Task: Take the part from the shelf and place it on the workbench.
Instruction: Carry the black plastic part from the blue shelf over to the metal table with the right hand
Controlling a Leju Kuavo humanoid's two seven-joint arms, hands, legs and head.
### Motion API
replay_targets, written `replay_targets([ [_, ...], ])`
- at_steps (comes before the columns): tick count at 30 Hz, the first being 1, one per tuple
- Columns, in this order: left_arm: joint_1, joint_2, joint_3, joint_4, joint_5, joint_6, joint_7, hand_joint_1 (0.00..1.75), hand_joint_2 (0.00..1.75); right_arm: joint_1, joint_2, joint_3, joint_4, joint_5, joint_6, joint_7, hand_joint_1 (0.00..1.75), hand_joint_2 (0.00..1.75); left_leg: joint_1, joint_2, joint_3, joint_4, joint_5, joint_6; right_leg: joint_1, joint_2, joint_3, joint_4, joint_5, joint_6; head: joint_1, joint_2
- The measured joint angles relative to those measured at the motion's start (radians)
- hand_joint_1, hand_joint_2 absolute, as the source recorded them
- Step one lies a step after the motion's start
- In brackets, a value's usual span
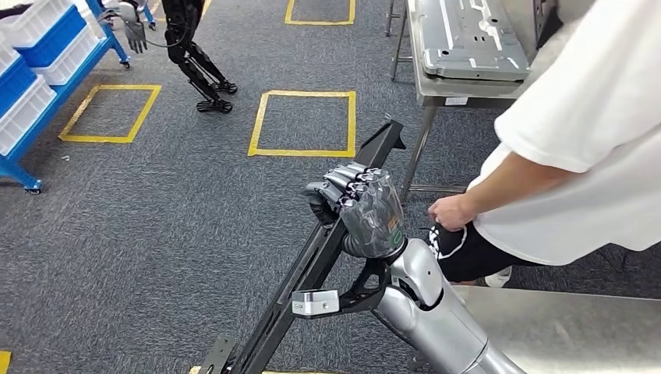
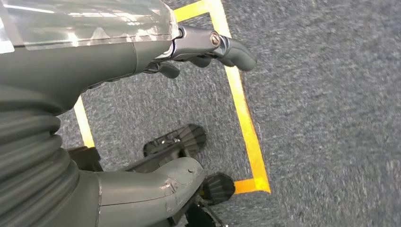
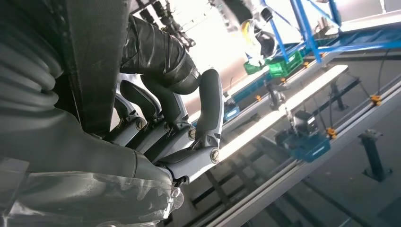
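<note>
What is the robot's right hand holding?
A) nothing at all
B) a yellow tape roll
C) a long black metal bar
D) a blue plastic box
C: in the head view the right hand has its fingers wrapped around the long black metal bar, which slants up over the grey carpet floor.

floor (image 1: 156, 226): grey carpet, yellow tape squares (image 1: 302, 123) | workbench (image 1: 436, 93): grey metal panel (image 1: 471, 39) on top
</note>
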Motion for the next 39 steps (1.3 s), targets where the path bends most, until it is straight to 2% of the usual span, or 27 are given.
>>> replay_targets([
  [1,0.0,0.0,0.0,0.0,0.0,0.0,0.0,0.0,1.75,-0.001,0.0,0.0,-0.001,0.0,0.0,0.0,1.75,1.75,0.003,-0.02,-0.008,0.023,-0.019,-0.003,-0.002,0.01,0.0,-0.002,0.002,-0.007,0.0,0.0],
  [3,0.001,-0.001,0.0,0.0,0.0,0.0,0.0,0.0,1.75,-0.002,0.001,0.0,-0.001,0.0,0.0,0.0,1.75,1.75,0.006,-0.072,-0.052,0.128,-0.08,-0.007,-0.002,0.032,0.0,-0.004,0.005,-0.016,0.0,0.0],
  [5,0.005,-0.001,0.0,0.0,0.0,0.0,0.0,0.0,1.75,-0.001,0.001,0.0,-0.001,0.0,0.0,0.0,1.75,1.75,0.006,-0.092,-0.112,0.251,-0.125,-0.005,0.003,0.058,0.0,-0.003,0.006,-0.019,0.0,0.0],
  [6,0.006,-0.001,0.0,0.0,0.0,0.0,0.0,0.0,1.75,-0.001,0.001,0.0,-0.001,0.0,0.0,0.0,1.75,1.75,0.005,-0.095,-0.128,0.277,-0.123,-0.002,0.005,0.073,-0.001,-0.002,0.006,-0.019,0.0,0.0],
  [7,0.006,-0.001,0.0,0.0,0.0,0.0,-0.001,0.0,1.75,-0.001,0.001,0.0,-0.002,0.0,0.0,0.0,1.75,1.75,0.004,-0.099,-0.126,0.263,-0.1,0.003,0.007,0.088,0.0,-0.001,0.006,-0.019,0.0,0.0],
  [8,0.006,-0.001,0.0,0.0,0.0,0.0,-0.001,0.0,1.75,-0.001,0.001,-0.001,-0.002,0.0,0.0,0.0,1.75,1.75,0.003,-0.107,-0.107,0.214,-0.062,0.01,0.008,0.103,0.0,0.001,0.006,-0.019,0.0,0.0],
  [10,0.005,0.0,0.0,0.0,0.0,0.0,-0.004,0.0,1.75,-0.002,0.001,-0.003,-0.003,0.0,0.0,0.0,1.75,1.75,0.002,-0.153,-0.054,0.081,0.003,0.022,0.008,0.13,0.0,0.003,0.007,-0.017,0.0,0.0],
  [12,0.004,0.001,0.0,0.0,0.0,0.0,-0.007,0.0,1.75,-0.002,0.0,-0.006,-0.003,0.0,0.0,0.001,1.75,1.75,-0.001,-0.186,-0.026,0.015,0.022,0.026,0.004,0.155,-0.006,0.002,0.012,-0.009,0.0,0.0],
  [14,0.003,0.0,-0.001,0.0,-0.002,-0.002,-0.009,0.0,1.75,-0.001,-0.002,-0.009,-0.003,0.0,0.0,0.003,1.75,1.75,-0.002,-0.173,-0.019,0.003,0.026,0.03,0.0,0.177,-0.012,-0.005,0.02,0.005,0.0,0.0],
  [15,0.001,-0.001,-0.002,0.0,-0.004,-0.003,-0.009,0.0,1.75,0.0,-0.003,-0.011,-0.004,0.0,0.0,0.004,1.75,1.75,-0.001,-0.16,-0.016,-0.006,0.031,0.033,0.001,0.167,-0.014,-0.005,0.019,0.01,0.0,0.0],
  [16,0.0,-0.003,-0.003,0.0,-0.006,-0.004,-0.009,0.0,1.75,-0.001,-0.005,-0.013,-0.006,0.001,0.001,0.005,1.75,1.75,0.001,-0.146,-0.013,-0.016,0.038,0.039,0.004,0.141,-0.021,0.007,0.007,0.015,0.001,0.0],
  [18,0.0,-0.005,-0.005,0.0,-0.009,-0.005,-0.01,0.0,1.75,-0.005,-0.008,-0.016,-0.01,0.006,0.004,0.006,1.75,1.75,0.001,-0.115,-0.009,-0.029,0.046,0.047,0.007,0.068,-0.058,0.09,-0.048,0.022,0.002,0.0],
  [19,0.002,-0.005,-0.005,0.0,-0.009,-0.006,-0.011,0.0,1.75,-0.006,-0.009,-0.017,-0.011,0.01,0.006,0.007,1.75,1.75,-0.001,-0.1,-0.01,-0.03,0.046,0.05,0.006,0.047,-0.086,0.152,-0.081,0.026,0.002,0.0],
  [20,0.003,-0.006,-0.005,0.0,-0.009,-0.007,-0.011,0.0,1.75,-0.006,-0.01,-0.018,-0.011,0.012,0.009,0.008,1.75,1.75,-0.002,-0.084,-0.012,-0.029,0.045,0.05,0.004,0.038,-0.112,0.209,-0.104,0.03,0.002,0.0],
  [21,0.004,-0.006,-0.006,0.0,-0.01,-0.009,-0.011,0.0,1.75,-0.006,-0.011,-0.021,-0.011,0.015,0.012,0.009,1.75,1.75,-0.002,-0.069,-0.012,-0.028,0.044,0.049,0.002,0.034,-0.126,0.241,-0.11,0.033,0.002,0.0],
  [22,0.003,-0.007,-0.006,0.0,-0.01,-0.012,-0.011,0.0,1.75,-0.006,-0.014,-0.023,-0.011,0.017,0.014,0.012,1.75,1.75,-0.002,-0.054,-0.013,-0.027,0.043,0.048,0.0,0.03,-0.121,0.238,-0.098,0.035,0.002,0.0],
  [24,0.002,-0.009,-0.009,0.0,-0.011,-0.018,-0.011,0.0,1.75,-0.009,-0.018,-0.03,-0.015,0.019,0.018,0.016,1.75,1.75,-0.001,-0.028,-0.012,-0.021,0.037,0.043,-0.001,0.001,-0.058,0.131,-0.041,0.037,0.002,0.0],
  [26,-0.001,-0.011,-0.013,0.0,-0.013,-0.021,-0.011,0.0,1.75,-0.018,-0.019,-0.035,-0.02,0.025,0.025,0.02,1.75,1.75,-0.007,-0.007,-0.013,-0.011,0.028,0.033,0.007,-0.044,0.001,0.022,-0.008,0.027,0.002,0.0],
  [27,-0.003,-0.012,-0.015,0.0,-0.012,-0.021,-0.011,0.0,1.75,-0.024,-0.02,-0.038,-0.022,0.033,0.032,0.025,1.75,1.75,-0.01,0.003,-0.012,-0.007,0.024,0.028,0.011,-0.055,0.012,-0.001,-0.005,0.021,0.002,0.0],
  [29,-0.006,-0.014,-0.017,0.0,-0.01,-0.021,-0.015,0.0,1.75,-0.044,-0.026,-0.045,-0.024,0.065,0.06,0.055,1.75,1.75,-0.013,0.026,-0.01,-0.005,0.02,0.02,0.012,-0.035,0.007,-0.005,-0.005,0.008,0.001,0.0],
  [30,-0.01,-0.016,-0.017,0.0,-0.007,-0.021,-0.017,0.0,1.75,-0.063,-0.033,-0.052,-0.023,0.081,0.078,0.076,1.75,1.75,-0.012,0.026,-0.01,-0.002,0.015,0.015,0.01,-0.023,0.005,-0.006,-0.002,0.002,0.001,0.0],
  [32,-0.017,-0.02,-0.018,0.0,-0.002,-0.021,-0.022,0.0,1.75,-0.128,-0.053,-0.084,-0.016,0.094,0.107,0.11,1.75,1.75,-0.007,-0.017,-0.029,0.044,-0.019,0.007,0.003,0.001,0.003,-0.009,0.005,-0.009,0.001,0.0],
  [34,-0.018,-0.023,-0.019,0.0,0.001,-0.021,-0.025,0.0,1.75,-0.187,-0.069,-0.126,-0.007,0.086,0.122,0.119,1.75,1.75,-0.003,-0.078,-0.081,0.162,-0.083,0.001,0.001,0.024,0.0,-0.01,0.009,-0.016,0.001,0.0],
  [36,-0.015,-0.023,-0.019,0.0,0.005,-0.021,-0.025,0.0,1.75,-0.212,-0.082,-0.149,0.004,0.077,0.131,0.117,1.75,1.75,-0.002,-0.095,-0.136,0.279,-0.12,0.001,0.003,0.051,0.001,-0.009,0.011,-0.018,0.001,0.0],
  [37,-0.016,-0.024,-0.019,0.0,0.007,-0.021,-0.026,0.0,1.75,-0.219,-0.09,-0.154,0.01,0.072,0.136,0.115,1.75,1.75,-0.002,-0.098,-0.145,0.294,-0.111,0.003,0.004,0.065,0.001,-0.007,0.011,-0.017,0.001,0.0],
  [38,-0.017,-0.024,-0.019,0.0,0.009,-0.021,-0.027,0.0,1.75,-0.228,-0.101,-0.161,0.015,0.066,0.141,0.114,1.75,1.75,-0.002,-0.101,-0.138,0.27,-0.085,0.006,0.004,0.079,0.001,-0.006,0.012,-0.017,0.001,0.0],
  [39,-0.02,-0.025,-0.019,0.0,0.01,-0.021,-0.028,0.0,1.75,-0.239,-0.113,-0.169,0.019,0.057,0.147,0.113,1.75,1.75,0.0,-0.112,-0.116,0.213,-0.047,0.01,0.004,0.09,0.001,-0.004,0.012,-0.015,0.001,0.0],
])
